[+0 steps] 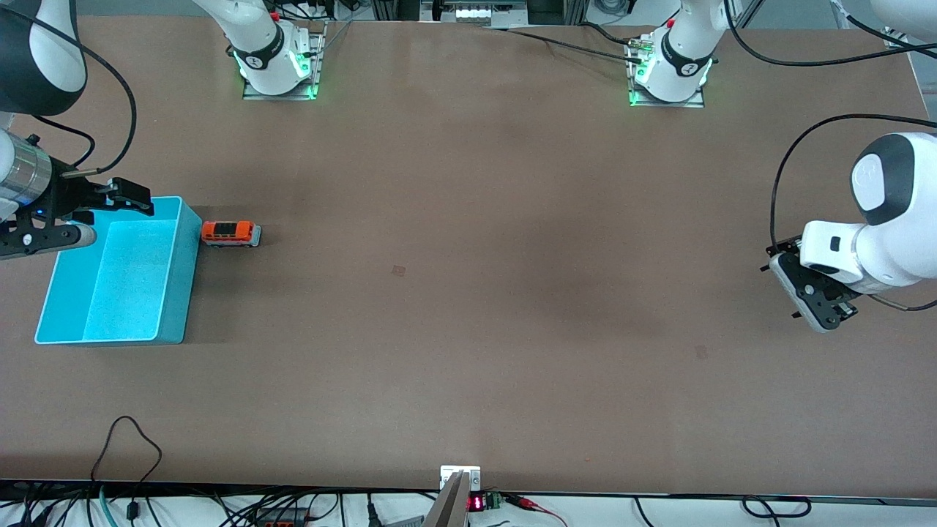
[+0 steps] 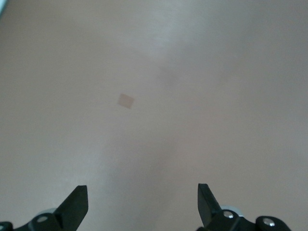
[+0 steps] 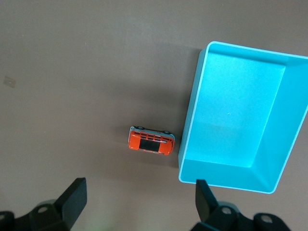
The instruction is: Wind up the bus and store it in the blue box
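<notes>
The small orange-red bus (image 1: 230, 233) (image 3: 151, 141) stands on its wheels on the brown table. It sits close beside the long wall of the blue box (image 1: 183, 249) (image 3: 191, 115), on the side toward the left arm's end, apart from that wall. The box holds nothing. My right gripper (image 1: 110, 208) (image 3: 139, 197) hangs open and empty, high over the box's corner nearest the robots' bases. My left gripper (image 1: 820, 304) (image 2: 143, 199) waits open and empty above bare table at the left arm's end.
A small pale square mark (image 1: 398, 270) (image 2: 126, 100) lies mid-table. Both arm bases (image 1: 278, 66) (image 1: 670, 73) stand along the table edge farthest from the front camera. Cables (image 1: 124, 454) lie at the nearest edge.
</notes>
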Controlling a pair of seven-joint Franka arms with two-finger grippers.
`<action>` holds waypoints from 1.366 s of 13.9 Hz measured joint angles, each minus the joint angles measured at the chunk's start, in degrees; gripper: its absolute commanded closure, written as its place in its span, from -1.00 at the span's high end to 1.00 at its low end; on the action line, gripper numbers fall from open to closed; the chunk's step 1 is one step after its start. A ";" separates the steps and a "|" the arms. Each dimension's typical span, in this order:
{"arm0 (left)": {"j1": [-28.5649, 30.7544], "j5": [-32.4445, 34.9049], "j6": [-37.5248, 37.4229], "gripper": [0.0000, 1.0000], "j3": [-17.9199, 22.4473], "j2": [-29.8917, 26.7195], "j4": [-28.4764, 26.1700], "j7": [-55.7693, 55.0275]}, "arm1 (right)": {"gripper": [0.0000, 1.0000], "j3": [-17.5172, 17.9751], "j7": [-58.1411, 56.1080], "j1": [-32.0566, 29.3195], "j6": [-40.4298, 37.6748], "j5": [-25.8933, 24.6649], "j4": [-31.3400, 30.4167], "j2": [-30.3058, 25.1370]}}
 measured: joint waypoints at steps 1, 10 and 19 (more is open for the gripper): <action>-0.12 0.00 0.00 1.00 0.11 -0.02 1.35 -5.42 | 1.00 0.00 0.00 0.05 -0.15 0.00 0.00 0.00; -5.84 -2.38 -4.42 1.00 6.50 -2.19 10.28 -42.20 | 1.00 0.00 -3.02 0.17 -6.01 0.02 -5.70 -1.32; -10.39 -4.60 -17.01 1.00 11.29 -10.23 10.22 -61.54 | 1.00 -0.40 -13.71 0.13 13.43 0.02 -35.34 -18.63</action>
